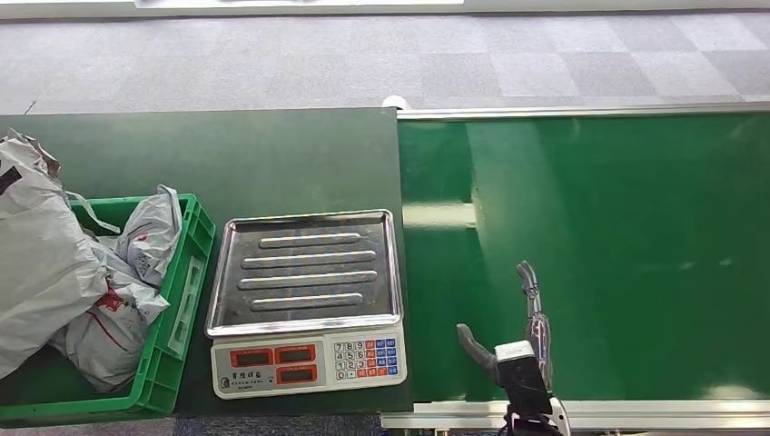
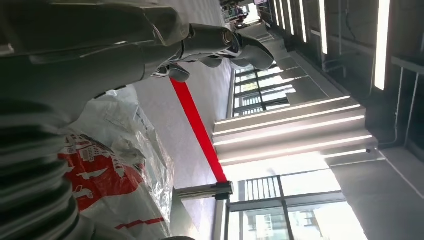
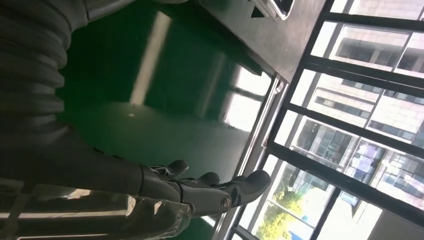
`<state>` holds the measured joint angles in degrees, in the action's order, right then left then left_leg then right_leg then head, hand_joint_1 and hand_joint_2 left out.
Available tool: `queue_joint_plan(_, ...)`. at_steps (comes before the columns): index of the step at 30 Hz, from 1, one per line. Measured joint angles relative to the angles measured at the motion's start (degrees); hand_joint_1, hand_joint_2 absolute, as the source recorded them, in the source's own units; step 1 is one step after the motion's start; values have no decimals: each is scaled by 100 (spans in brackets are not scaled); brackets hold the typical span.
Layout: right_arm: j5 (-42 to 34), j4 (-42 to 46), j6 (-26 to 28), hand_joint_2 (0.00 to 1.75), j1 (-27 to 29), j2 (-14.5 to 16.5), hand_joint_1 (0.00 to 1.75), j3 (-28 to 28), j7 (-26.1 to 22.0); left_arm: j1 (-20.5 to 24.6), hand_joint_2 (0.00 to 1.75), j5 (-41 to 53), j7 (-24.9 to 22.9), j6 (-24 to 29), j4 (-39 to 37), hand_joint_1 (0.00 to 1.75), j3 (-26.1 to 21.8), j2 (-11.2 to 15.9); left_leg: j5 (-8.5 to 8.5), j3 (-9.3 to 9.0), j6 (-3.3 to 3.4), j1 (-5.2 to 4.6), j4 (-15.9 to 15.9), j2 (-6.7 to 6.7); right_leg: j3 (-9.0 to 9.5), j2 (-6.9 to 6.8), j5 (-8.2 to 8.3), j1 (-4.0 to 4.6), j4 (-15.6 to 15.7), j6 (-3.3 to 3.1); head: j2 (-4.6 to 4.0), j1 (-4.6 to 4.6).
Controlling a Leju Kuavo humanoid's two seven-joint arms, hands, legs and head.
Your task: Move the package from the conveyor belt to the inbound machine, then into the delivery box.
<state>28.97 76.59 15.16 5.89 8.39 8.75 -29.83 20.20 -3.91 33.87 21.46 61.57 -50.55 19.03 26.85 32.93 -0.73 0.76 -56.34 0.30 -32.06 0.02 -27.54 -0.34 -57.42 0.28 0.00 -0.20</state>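
Observation:
Several grey plastic mail packages with red print fill the green crate at the left; the largest package bulges over its left side. The scale beside the crate has a bare steel pan. The green conveyor belt carries nothing. My right hand hovers over the belt's near edge, fingers stretched out and apart, holding nothing; in the right wrist view the right hand reaches along the belt. In the left wrist view my left hand is extended and holds nothing, close beside a package.
The dark green table holds the crate and scale. The belt's metal rails run along its far and near sides. Grey carpet lies beyond the table. Windows and ceiling lights fill the wrist views' backgrounds.

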Motion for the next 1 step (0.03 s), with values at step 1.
queue_joint_plan(1, -43, 0, -40, 175, -1, 1, 0, -2, 0, -22, 175, -65, 26, -39, 57, 0, -11, -27, 0, 0, 0, 0, 0, 0, 0, 0, 0, 0, 0, 0, 0, 0)
